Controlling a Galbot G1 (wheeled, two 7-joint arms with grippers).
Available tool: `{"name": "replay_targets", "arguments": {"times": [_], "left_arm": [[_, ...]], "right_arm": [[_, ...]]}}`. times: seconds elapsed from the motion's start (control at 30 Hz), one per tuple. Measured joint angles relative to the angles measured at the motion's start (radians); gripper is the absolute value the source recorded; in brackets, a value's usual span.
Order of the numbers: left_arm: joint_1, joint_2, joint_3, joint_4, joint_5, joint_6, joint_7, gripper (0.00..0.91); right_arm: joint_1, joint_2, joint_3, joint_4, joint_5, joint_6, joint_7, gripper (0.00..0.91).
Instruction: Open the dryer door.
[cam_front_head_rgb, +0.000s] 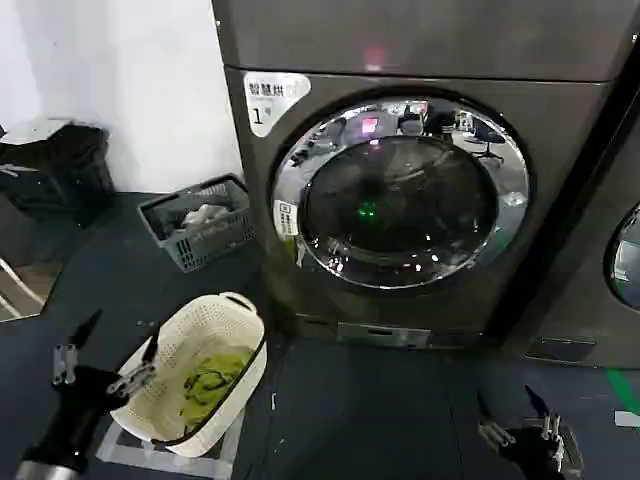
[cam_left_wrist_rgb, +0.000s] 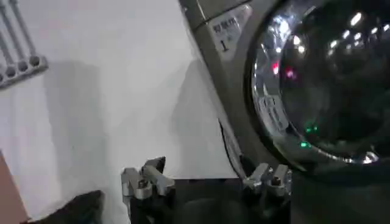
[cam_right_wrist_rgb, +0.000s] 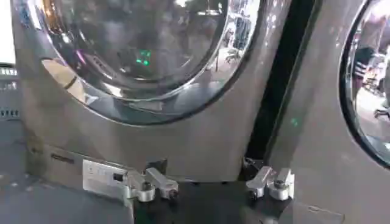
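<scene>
The dryer door (cam_front_head_rgb: 400, 192) is a big round porthole with a wide chrome rim and dark glass, lying flush and closed in the dark grey machine that carries a white "1" sticker (cam_front_head_rgb: 268, 102). The same door shows in the left wrist view (cam_left_wrist_rgb: 329, 79) and the right wrist view (cam_right_wrist_rgb: 140, 42). My left gripper (cam_front_head_rgb: 118, 342) hangs open low at the left, over the floor beside a cream basket, well short of the machine. Low at the right, my right gripper (cam_front_head_rgb: 512, 405) is open too, in front of the machine's base. Neither holds anything.
A cream plastic basket (cam_front_head_rgb: 200, 375) with green cloth stands on the floor by my left gripper. A grey crate (cam_front_head_rgb: 200, 222) sits against the white wall left of the dryer. A neighbouring machine's round door (cam_front_head_rgb: 625, 258) shows at the right edge.
</scene>
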Motion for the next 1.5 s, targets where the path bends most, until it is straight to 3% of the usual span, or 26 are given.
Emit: {"name": "replay_targets", "arguments": {"times": [0.2, 0.53, 0.8, 1.07, 1.2, 1.5], "left_arm": [[0.002, -0.003, 0.006, 0.0, 0.0, -0.006, -0.001, 0.907], [0.005, -0.004, 0.002, 0.0, -0.005, 0.005, 0.013, 0.907], [0.012, -0.022, 0.025, -0.011, 0.04, -0.006, 0.018, 0.907], [0.012, -0.036, 0.036, -0.04, 0.06, -0.008, 0.023, 0.907], [0.013, -0.038, 0.036, -0.039, 0.065, -0.009, 0.022, 0.907], [0.014, -0.042, 0.041, -0.025, 0.083, -0.025, 0.022, 0.907]], "right_arm": [[0.062, -0.097, 0.015, -0.007, 0.09, -0.03, -0.032, 0.907], [0.29, -0.384, -0.061, -0.067, 0.317, -0.077, -0.102, 0.907], [0.515, -0.521, -0.243, -0.124, 0.411, -0.082, -0.136, 0.907], [0.776, -0.53, -0.491, -0.209, 0.457, -0.078, -0.179, 0.907], [0.894, -0.505, -0.591, -0.295, 0.467, -0.051, -0.211, 0.907], [1.104, -0.441, -0.765, -0.47, 0.465, -0.046, -0.222, 0.907]]}}
